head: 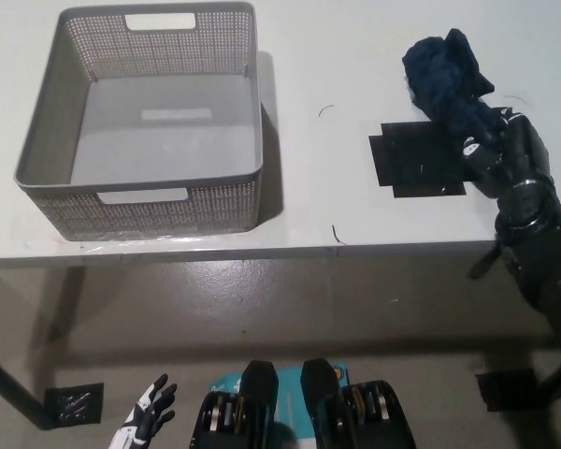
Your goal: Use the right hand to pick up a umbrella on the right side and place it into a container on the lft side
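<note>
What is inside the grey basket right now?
Nothing shows inside the grey basket: only its bare floor with a pale label. The dark blue umbrella is in the right hand, off to the right.

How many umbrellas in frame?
1. The dark blue folded umbrella is at the table's right, held in the black right hand above the black mat. The grey basket looks empty.

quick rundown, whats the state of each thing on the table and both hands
umbrella: folded, gripped by the right hand
right hand: shut on the umbrella
basket: upright on the table, empty
black mat: flat, bare
left hand: open, resting low, holding nothing
</note>
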